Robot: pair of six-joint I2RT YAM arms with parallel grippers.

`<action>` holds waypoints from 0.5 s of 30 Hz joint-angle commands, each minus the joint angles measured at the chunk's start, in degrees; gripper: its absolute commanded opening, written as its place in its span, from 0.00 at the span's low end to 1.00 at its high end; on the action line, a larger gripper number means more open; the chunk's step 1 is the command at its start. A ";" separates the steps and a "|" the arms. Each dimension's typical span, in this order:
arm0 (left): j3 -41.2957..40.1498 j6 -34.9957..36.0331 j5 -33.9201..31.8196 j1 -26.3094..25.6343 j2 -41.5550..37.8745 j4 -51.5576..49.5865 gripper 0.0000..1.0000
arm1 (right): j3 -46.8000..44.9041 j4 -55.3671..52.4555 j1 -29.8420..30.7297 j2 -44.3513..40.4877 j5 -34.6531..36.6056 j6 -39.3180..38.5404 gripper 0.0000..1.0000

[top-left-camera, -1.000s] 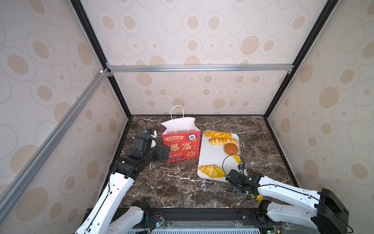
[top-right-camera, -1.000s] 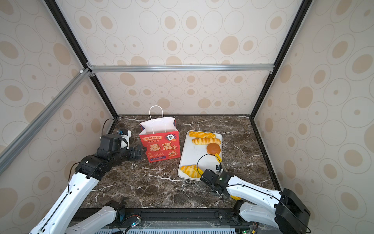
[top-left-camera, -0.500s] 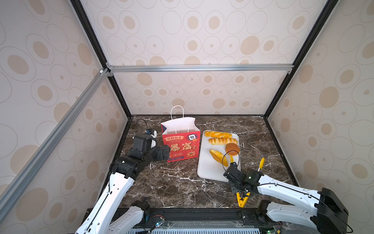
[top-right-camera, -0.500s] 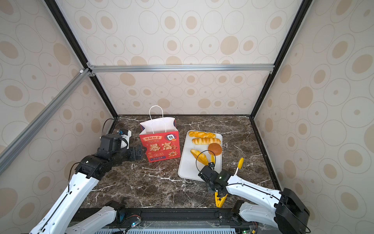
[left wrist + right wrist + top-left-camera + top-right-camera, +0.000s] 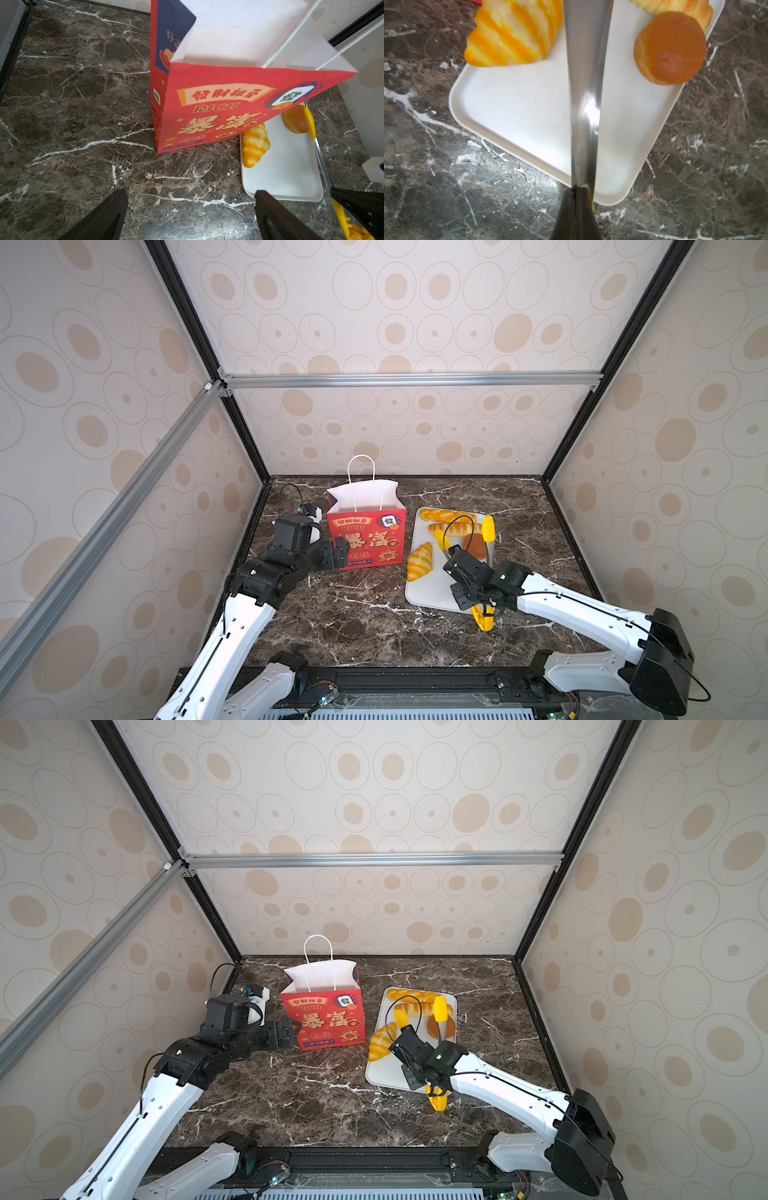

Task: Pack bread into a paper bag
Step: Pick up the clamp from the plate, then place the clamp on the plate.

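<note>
Evidently early: croissant (image 5: 512, 35), round bun (image 5: 670, 47), two twisted sticks (image 5: 442, 515) lie on white tray (image 5: 519, 116); none visible in paper bag (image 5: 365, 539), upright beside tray, depths hidden. Meanwhile right gripper (image 5: 577, 197) clamped on tongs (image 5: 584, 93) over tray; left gripper (image 5: 340, 552) jaws apart beside bag. Packing all ahead, seemingly.

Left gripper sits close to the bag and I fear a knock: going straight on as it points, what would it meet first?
Likely the paper bag, its near corner ahead of the left gripper; depth is unclear.

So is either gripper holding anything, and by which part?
The right gripper is shut on the tongs near their yellow hinge end; the left gripper is open and empty.
</note>
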 commanded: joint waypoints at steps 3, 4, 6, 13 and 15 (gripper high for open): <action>0.11 0.26 -0.71 0.33 -0.59 0.59 0.99 | 1.28 6.04 -10.25 2.94 -14.99 -11.96 0.01; 0.11 0.26 -0.80 0.33 -0.62 0.59 0.99 | 0.99 8.11 -13.15 3.76 -19.83 -13.50 0.01; 0.18 0.26 -0.82 0.36 -0.48 0.59 0.99 | 1.15 10.65 -18.46 5.95 -27.56 -15.07 0.01; 0.39 0.35 -0.71 0.33 0.02 0.59 0.98 | 10.24 6.71 -24.07 19.47 -43.72 -22.89 0.03; 0.46 0.42 -0.86 0.33 0.03 0.54 0.99 | 11.46 6.28 -23.94 20.88 -45.70 -23.78 0.02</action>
